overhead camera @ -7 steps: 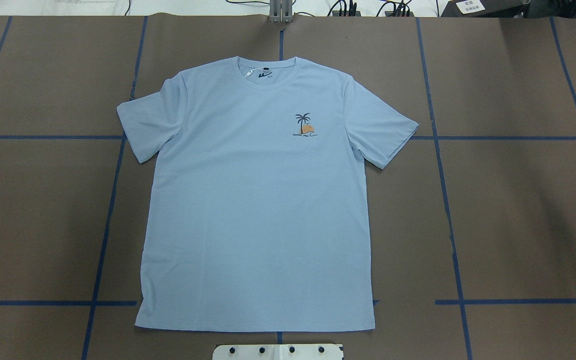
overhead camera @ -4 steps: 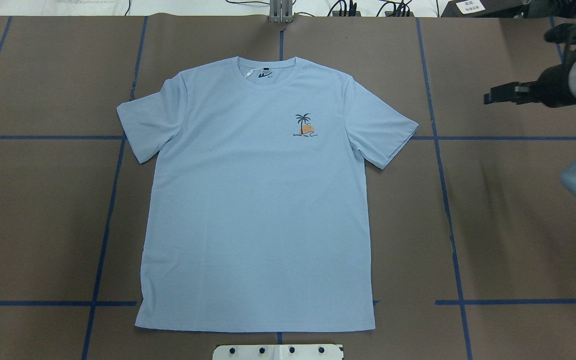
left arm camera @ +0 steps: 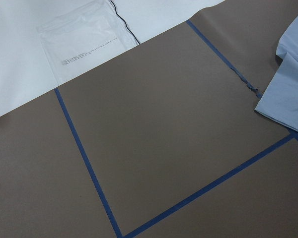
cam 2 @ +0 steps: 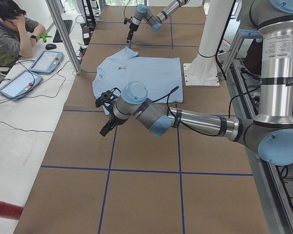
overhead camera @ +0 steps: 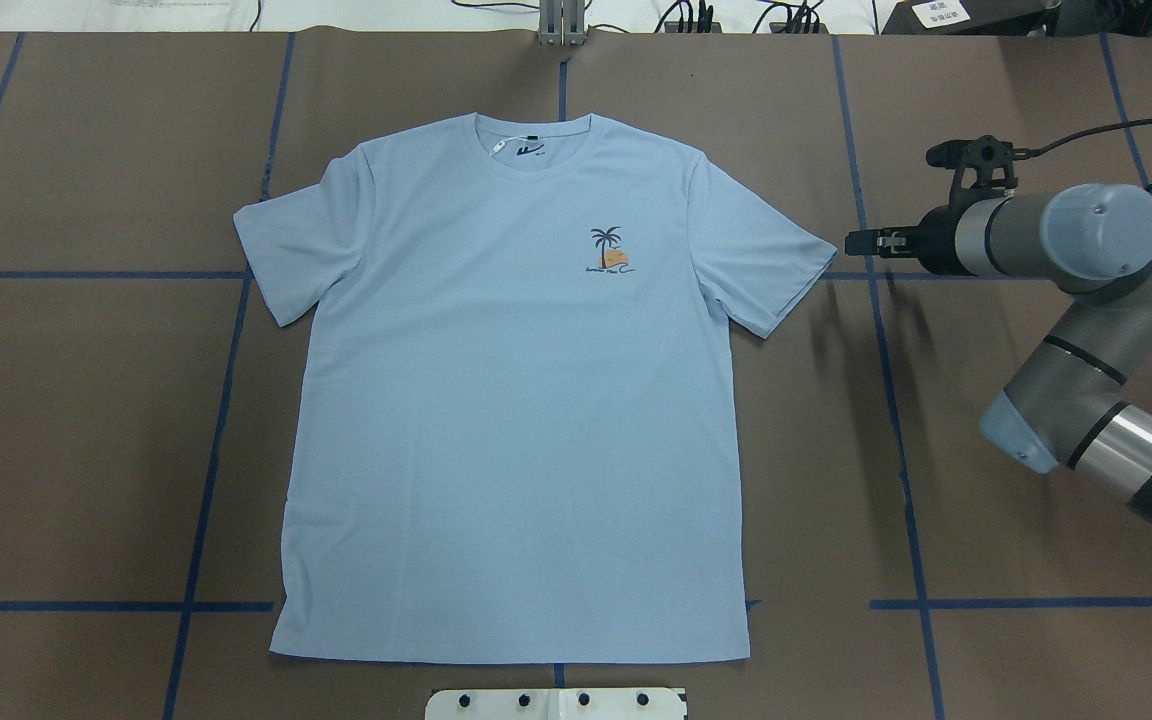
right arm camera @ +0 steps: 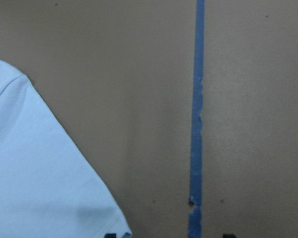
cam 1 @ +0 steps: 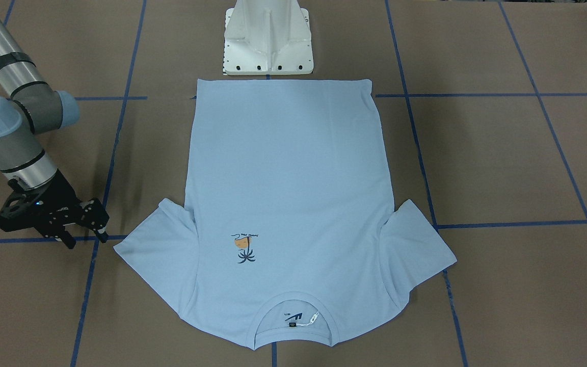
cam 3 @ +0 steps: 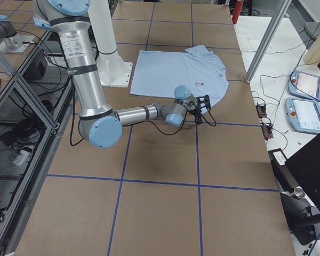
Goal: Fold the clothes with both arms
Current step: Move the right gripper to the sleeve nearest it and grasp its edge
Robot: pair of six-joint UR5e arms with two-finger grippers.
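The light blue T-shirt (overhead camera: 516,420) lies flat and face up on the brown table, collar (overhead camera: 534,140) at the far side, palm-tree print (overhead camera: 608,250) showing. My right gripper (overhead camera: 876,240) hangs just outside the tip of the shirt's right-hand sleeve (overhead camera: 766,260), apart from it. It shows as well in the front-facing view (cam 1: 85,237). The right wrist view has its fingertips (right arm camera: 228,236) spread wide, open and empty, with the sleeve (right arm camera: 39,173) at the left. My left gripper (cam 2: 106,129) shows only in the exterior left view, off the shirt's other side; it is empty, but I cannot tell whether it is open or closed.
The white pedestal base (cam 1: 268,46) stands at the shirt's hem side. Blue tape lines (overhead camera: 891,400) grid the brown table cover. A person (cam 2: 10,34) sits at a side desk with two tablets (cam 2: 46,61). A metal post (cam 2: 63,34) stands at that table edge.
The right arm has come in from the right edge and moved left and nearer, bringing its gripper beside the sleeve tip. The shirt has not moved.
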